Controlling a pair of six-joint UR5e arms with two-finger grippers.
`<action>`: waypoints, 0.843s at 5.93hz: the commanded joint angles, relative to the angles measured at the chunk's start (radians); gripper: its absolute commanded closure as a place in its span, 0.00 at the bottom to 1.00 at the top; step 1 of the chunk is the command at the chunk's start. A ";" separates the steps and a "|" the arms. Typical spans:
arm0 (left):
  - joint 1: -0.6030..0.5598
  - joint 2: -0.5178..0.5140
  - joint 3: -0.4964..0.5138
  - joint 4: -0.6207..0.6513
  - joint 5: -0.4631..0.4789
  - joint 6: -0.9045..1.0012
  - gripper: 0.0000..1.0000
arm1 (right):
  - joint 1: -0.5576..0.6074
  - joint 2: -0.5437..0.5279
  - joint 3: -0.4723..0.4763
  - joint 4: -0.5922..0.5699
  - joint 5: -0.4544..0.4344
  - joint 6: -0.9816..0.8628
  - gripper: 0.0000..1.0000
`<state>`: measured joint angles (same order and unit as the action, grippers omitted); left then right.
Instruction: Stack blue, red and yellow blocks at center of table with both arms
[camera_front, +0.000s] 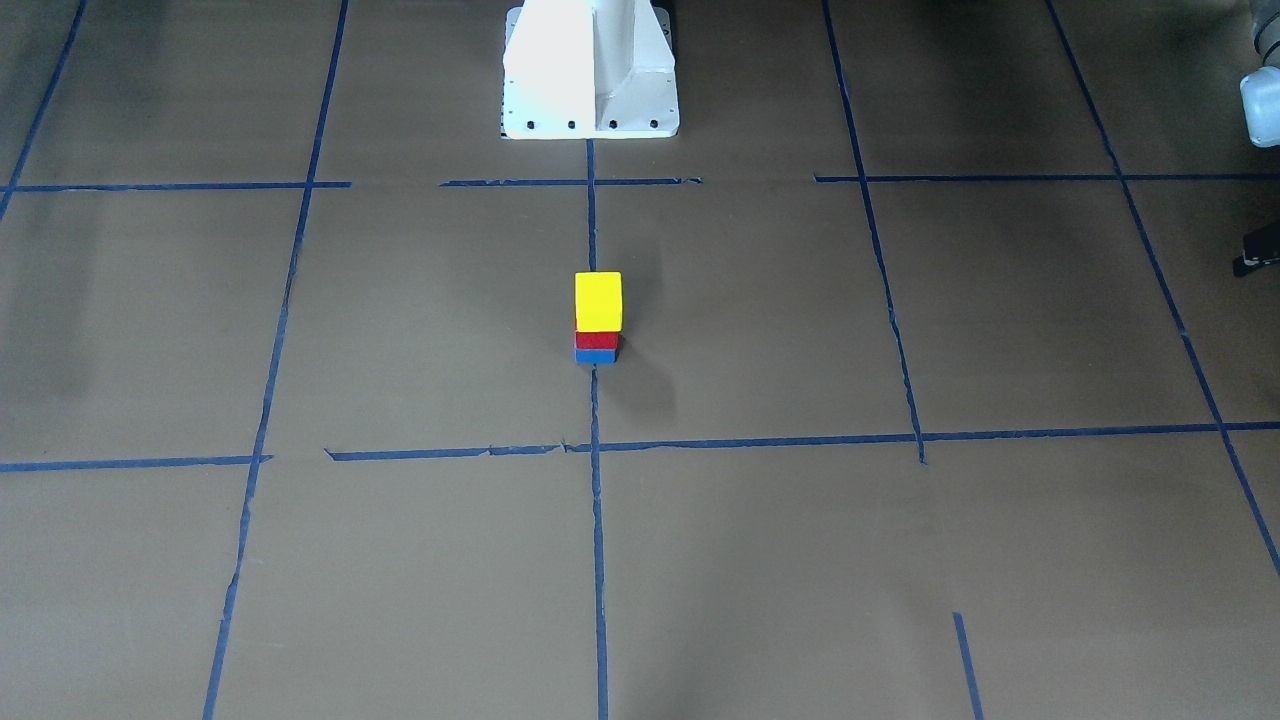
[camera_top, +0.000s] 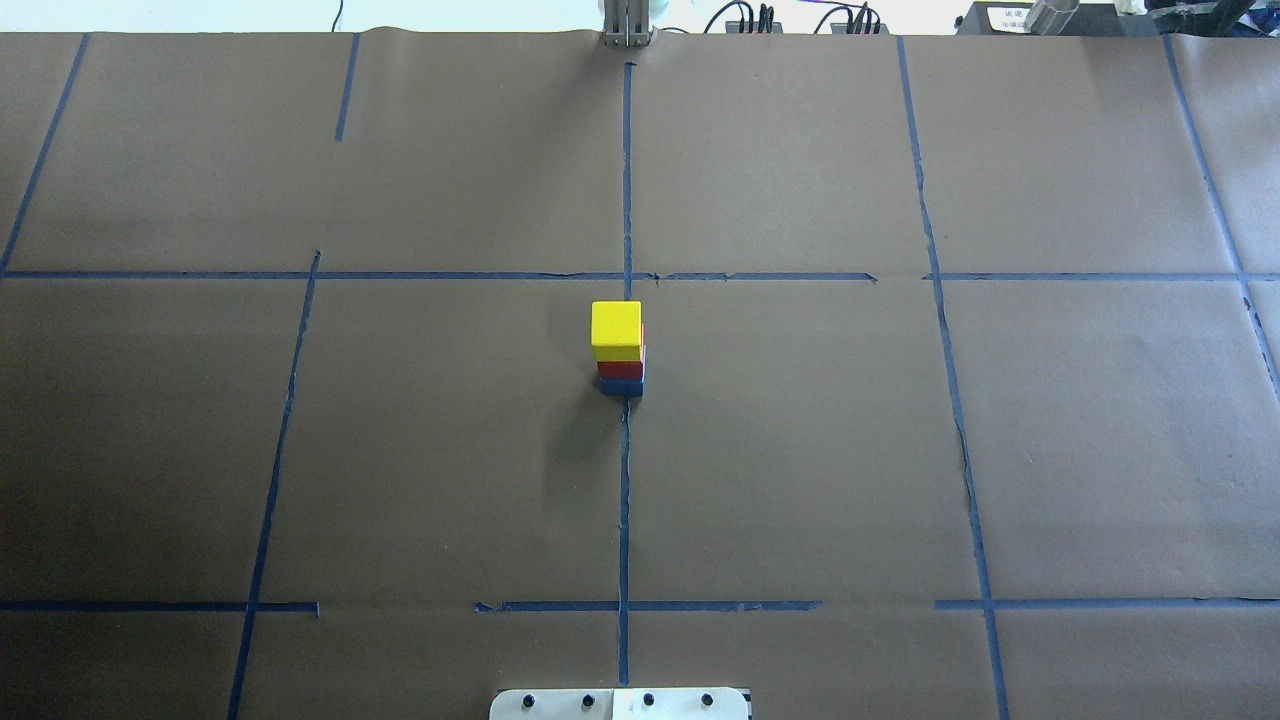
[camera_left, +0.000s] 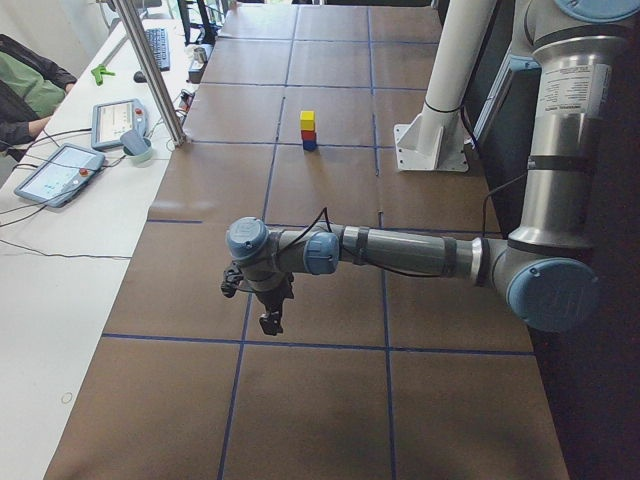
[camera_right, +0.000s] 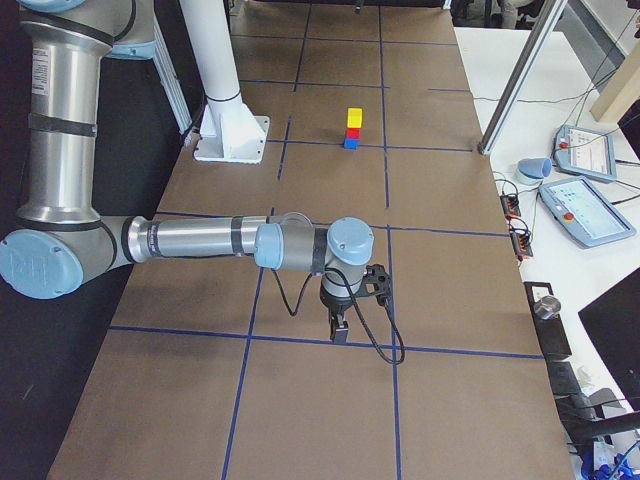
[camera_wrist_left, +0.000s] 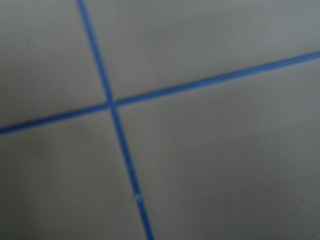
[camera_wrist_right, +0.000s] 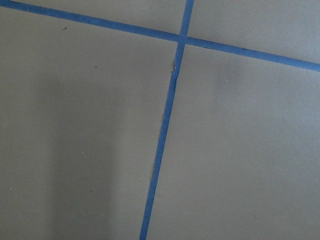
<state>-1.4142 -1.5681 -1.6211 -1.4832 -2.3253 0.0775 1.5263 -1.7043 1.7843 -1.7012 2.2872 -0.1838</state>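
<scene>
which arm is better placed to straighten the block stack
Left, barely: the stack stands complete; the left gripper and right gripper hang similarly far off, but only the left arm edges into the front view.

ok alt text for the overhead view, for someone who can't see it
Three blocks stand stacked at the centre of the brown table: yellow block on red block on blue block, over a blue tape line. No arm or gripper shows.
</scene>
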 joint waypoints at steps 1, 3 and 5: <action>-0.038 0.034 -0.008 -0.003 -0.006 0.004 0.00 | 0.000 0.000 0.000 0.000 0.000 0.000 0.00; -0.037 0.028 0.024 -0.018 -0.008 -0.007 0.00 | 0.000 0.002 0.003 0.000 0.000 0.000 0.00; -0.040 0.034 0.023 -0.019 -0.039 -0.005 0.00 | 0.000 0.002 0.004 0.000 0.000 0.000 0.00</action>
<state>-1.4532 -1.5316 -1.6012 -1.5011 -2.3562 0.0719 1.5263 -1.7029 1.7881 -1.7012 2.2871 -0.1841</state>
